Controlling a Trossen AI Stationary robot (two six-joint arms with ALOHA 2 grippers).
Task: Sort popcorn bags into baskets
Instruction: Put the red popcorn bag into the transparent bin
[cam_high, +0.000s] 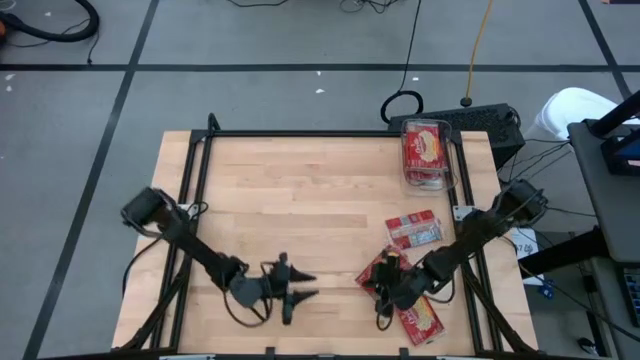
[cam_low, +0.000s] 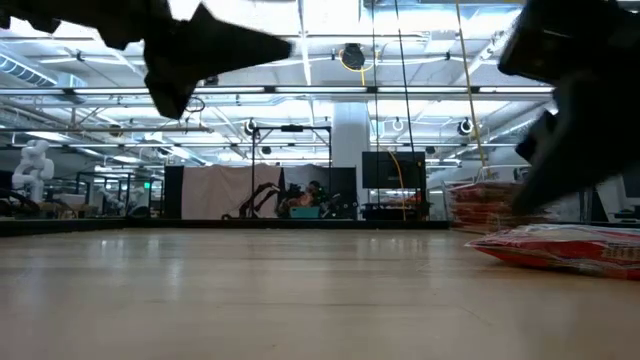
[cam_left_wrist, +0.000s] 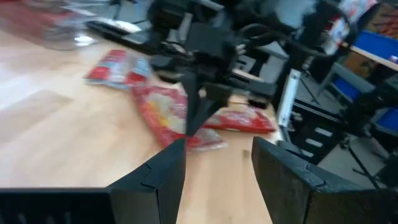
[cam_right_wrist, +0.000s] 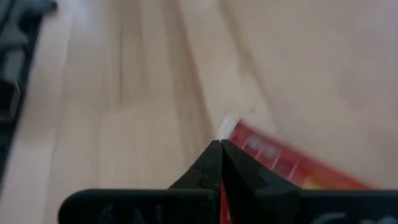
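Three red popcorn bags lie at the table's near right: one under my right gripper (cam_high: 372, 270), one showing its grey-white back (cam_high: 413, 230), one near the table's near edge (cam_high: 421, 320). The clear basket (cam_high: 430, 152) at the far right corner holds more red bags. My right gripper (cam_high: 381, 288) points down with its fingers shut at the nearest bag's edge (cam_right_wrist: 273, 163). My left gripper (cam_high: 303, 283) hovers open at the near middle, pointing toward the right arm (cam_left_wrist: 199, 68) and touching nothing. My right gripper (cam_right_wrist: 221, 149) meets the popcorn bag at its end edge near a corner (cam_right_wrist: 235, 132), coming from above and pointing down. The fingertips (cam_left_wrist: 190, 127) close to a point on the bag. The bag (cam_low: 560, 246) still lies flat on the table. One layer or a fold, I cannot tell.
Bare wood spreads over the table's left and middle (cam_high: 290, 190). A black frame rail (cam_high: 300, 133) runs along the far edge. Cables and a black box (cam_high: 480, 120) lie on the floor behind the basket.
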